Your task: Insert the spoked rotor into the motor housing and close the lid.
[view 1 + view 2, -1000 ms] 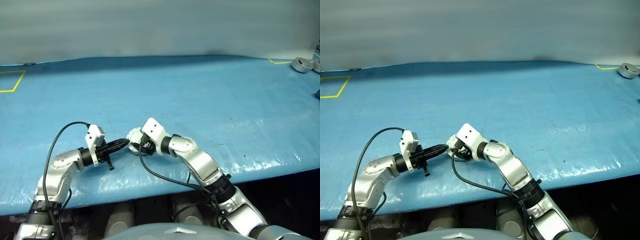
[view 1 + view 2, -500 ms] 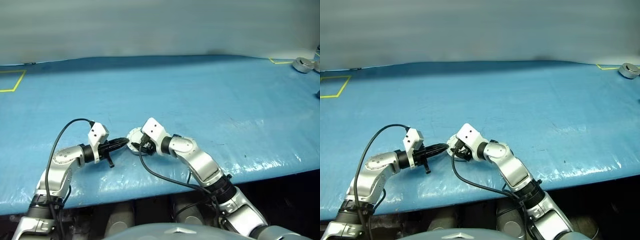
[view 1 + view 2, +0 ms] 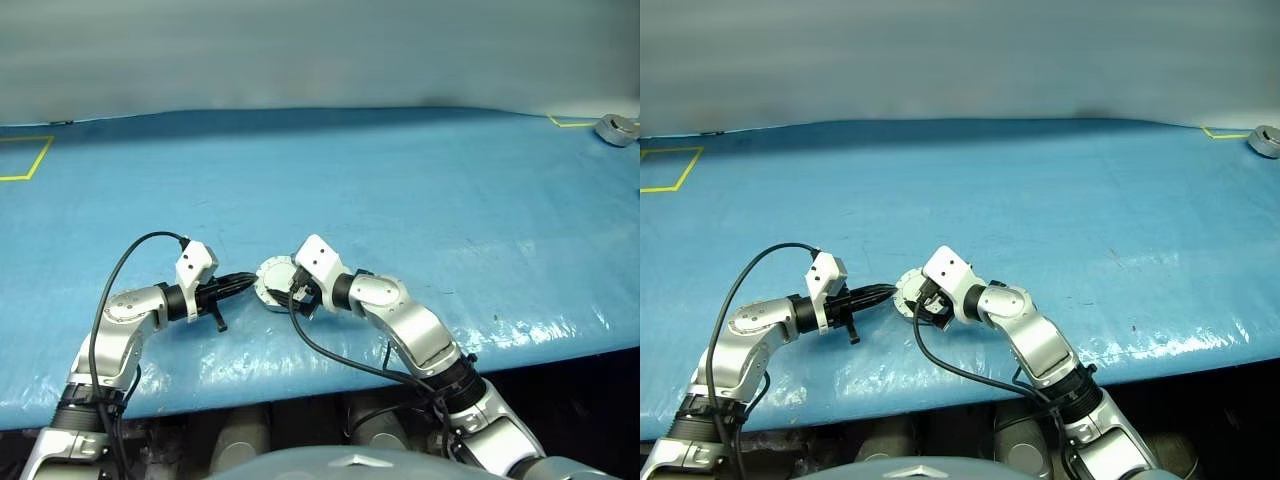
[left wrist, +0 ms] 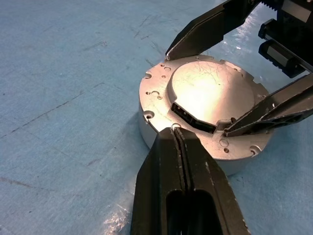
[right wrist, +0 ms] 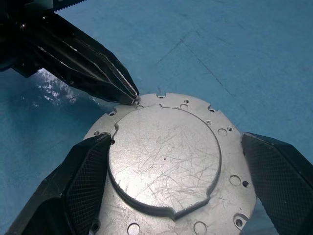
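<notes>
Silver-grey metal caught the light where the lid (image 5: pixel 166 161) lay outer face up on the motor housing (image 4: pixel 146 134), the pair forming one squat round stack on the blue table cover (image 3: pixel 400 190), near its front edge and between the two arms. Neither copper windings nor the spoked rotor could be seen, so the rotor was presumably already inside and the housing covered; whether the lid was fully seated could not be told.

The left gripper (image 4: pixel 178 137) had its two black fingers pressed together, their tip resting on the lid's near rim, as if steadying or pressing it. The right gripper (image 5: pixel 176 181) stood with its fingers wide apart, one reaching in over the lid and the other at the stack's rim, holding nothing.

By that reading the task was close to its end. What came next was probably the right gripper closing on the stack, and the left one opening. Another small round metal part (image 3: pixel 612 128) lay at the far right corner, well apart from the work.
</notes>
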Controlling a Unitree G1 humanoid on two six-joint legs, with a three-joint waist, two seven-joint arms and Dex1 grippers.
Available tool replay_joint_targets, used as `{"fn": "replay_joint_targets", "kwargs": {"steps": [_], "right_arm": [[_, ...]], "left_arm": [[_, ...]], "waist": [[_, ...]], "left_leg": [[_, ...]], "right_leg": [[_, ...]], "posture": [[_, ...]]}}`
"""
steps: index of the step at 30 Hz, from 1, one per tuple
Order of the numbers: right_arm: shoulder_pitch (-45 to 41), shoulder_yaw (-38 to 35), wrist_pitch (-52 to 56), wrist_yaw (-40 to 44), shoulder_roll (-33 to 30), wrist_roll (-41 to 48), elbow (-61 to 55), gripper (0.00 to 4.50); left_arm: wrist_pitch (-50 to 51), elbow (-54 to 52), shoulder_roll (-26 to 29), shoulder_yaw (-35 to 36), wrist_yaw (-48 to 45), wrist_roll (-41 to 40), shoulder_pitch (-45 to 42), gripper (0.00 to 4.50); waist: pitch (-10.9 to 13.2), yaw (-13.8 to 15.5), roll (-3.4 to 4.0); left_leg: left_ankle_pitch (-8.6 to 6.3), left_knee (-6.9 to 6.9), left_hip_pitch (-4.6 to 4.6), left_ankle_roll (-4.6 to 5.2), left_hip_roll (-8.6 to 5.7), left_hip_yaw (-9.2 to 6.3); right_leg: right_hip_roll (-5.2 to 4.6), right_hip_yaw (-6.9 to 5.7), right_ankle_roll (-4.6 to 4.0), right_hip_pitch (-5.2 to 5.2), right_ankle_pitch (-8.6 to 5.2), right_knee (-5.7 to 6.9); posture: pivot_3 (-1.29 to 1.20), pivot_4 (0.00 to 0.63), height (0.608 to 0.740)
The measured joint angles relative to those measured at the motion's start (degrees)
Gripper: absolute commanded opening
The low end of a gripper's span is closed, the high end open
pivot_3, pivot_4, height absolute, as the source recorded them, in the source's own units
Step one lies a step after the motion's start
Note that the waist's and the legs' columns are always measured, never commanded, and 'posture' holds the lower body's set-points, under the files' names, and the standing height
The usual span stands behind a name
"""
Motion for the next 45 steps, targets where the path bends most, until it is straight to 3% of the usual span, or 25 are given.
{"fn": "replay_joint_targets", "kwargs": {"steps": [7, 12, 24, 30, 39, 45], "right_arm": [[2.5, -7.0, 2.7, 2.7, 0.8, 9.2, -4.2, 4.47], [4.0, -13.9, 3.7, 2.5, 4.7, 17.3, -6.6, 4.47], [7.6, -32.8, 24.2, -6.7, 7.5, 35.0, -5.2, 4.47], [9.3, -35.6, 31.1, -8.8, 11.1, 41.5, -0.3, 4.47], [9.0, -37.7, 32.7, -11.5, 13.5, 45.3, 5.0, 4.47], [9.1, -36.9, 32.7, -11.8, 13.7, 45.7, 6.6, 2.59]], "left_arm": [[0.0, 0.6, 0.0, 0.1, -0.1, 0.0, 0.0, 0.0], [-0.1, 0.6, 0.0, 0.2, -0.3, 0.0, 0.0, 0.0], [-0.5, 0.6, 0.1, 0.3, -0.5, 0.1, 0.1, 0.0], [-1.1, 0.7, 0.1, 0.3, -0.4, 0.1, 0.1, 0.0], [-1.2, 0.7, 0.3, 0.7, 0.4, 0.1, 1.0, 0.0], [-1.2, 0.6, 0.4, 0.8, 0.5, 0.1, 1.2, 0.0]], "waist": [[0.0, 0.0, 0.02], [0.1, 0.0, 0.03], [0.1, 0.0, 0.07], [0.1, -0.1, 0.11], [0.1, -0.2, 0.12], [0.1, -0.3, 0.12]], "left_leg": [[0.0, -0.16, -0.06, 0.0, 0.01, -0.03], [0.0, -0.17, -0.06, 0.0, 0.02, -0.04], [0.0, -0.22, -0.06, 0.0, 0.03, -0.04], [0.0, -0.22, -0.07, 0.0, 0.03, -0.02], [0.0, -0.22, -0.07, 0.01, 0.03, -0.02], [0.0, -0.22, -0.07, 0.0, 0.04, -0.02]], "right_leg": [[0.0, -0.05, 0.09, -0.09, -0.02, -0.01], [0.01, -0.06, 0.08, -0.09, -0.03, -0.01], [0.02, -0.06, -0.12, -0.1, -0.14, 0.01], [0.02, -0.04, -0.12, -0.11, -0.15, 0.01], [0.03, -0.05, -0.11, -0.11, -0.14, 0.01], [0.03, -0.05, -0.11, -0.1, -0.14, 0.01]], "posture": [[0.0, 0.15, 0.74], [0.0, 0.15, 0.74], [0.0, 0.15, 0.74], [0.0, 0.15, 0.74], [0.0, 0.15, 0.74], [0.0, 0.15, 0.74]]}}
